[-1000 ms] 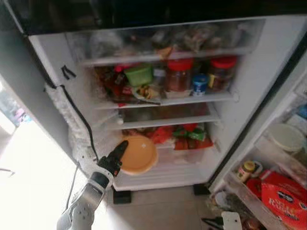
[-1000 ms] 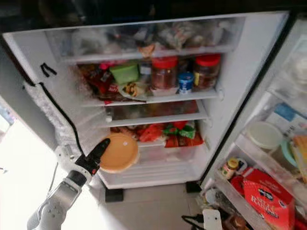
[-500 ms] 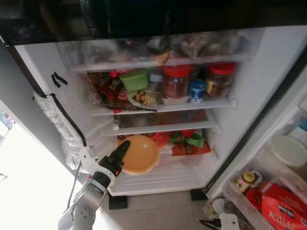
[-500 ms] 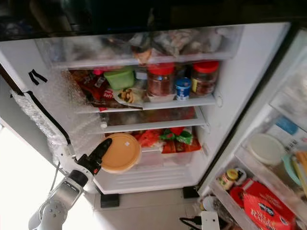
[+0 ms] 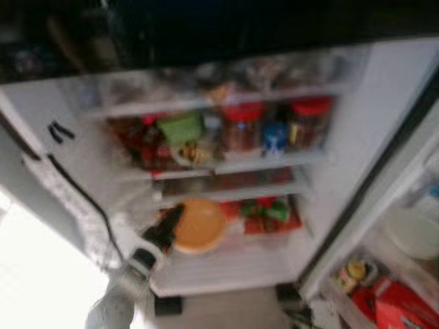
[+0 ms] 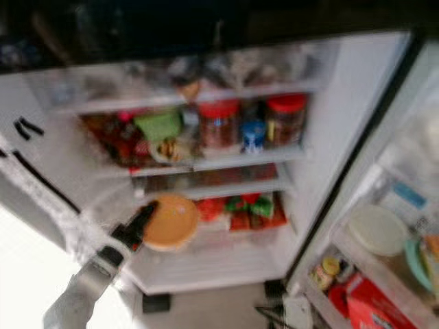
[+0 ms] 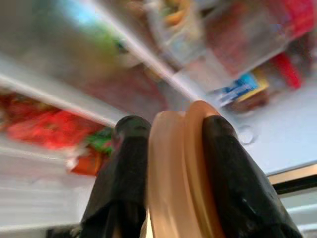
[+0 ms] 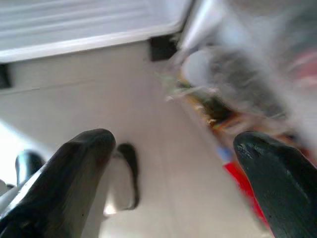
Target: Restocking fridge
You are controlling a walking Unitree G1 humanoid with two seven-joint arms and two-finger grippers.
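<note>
Left gripper (image 7: 171, 144) clamping orange container (image 5: 199, 225), fridge (image 5: 384, 123) contents blurred

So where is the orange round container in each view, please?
Left eye view: orange container, lower left of the fridge interior, at the left gripper.
Right eye view: same place.
Left wrist view: edge-on between the fingers.
Right wrist view: not in it.
Shared landmark: red-lidded jars.

No legible text or labels.
</note>
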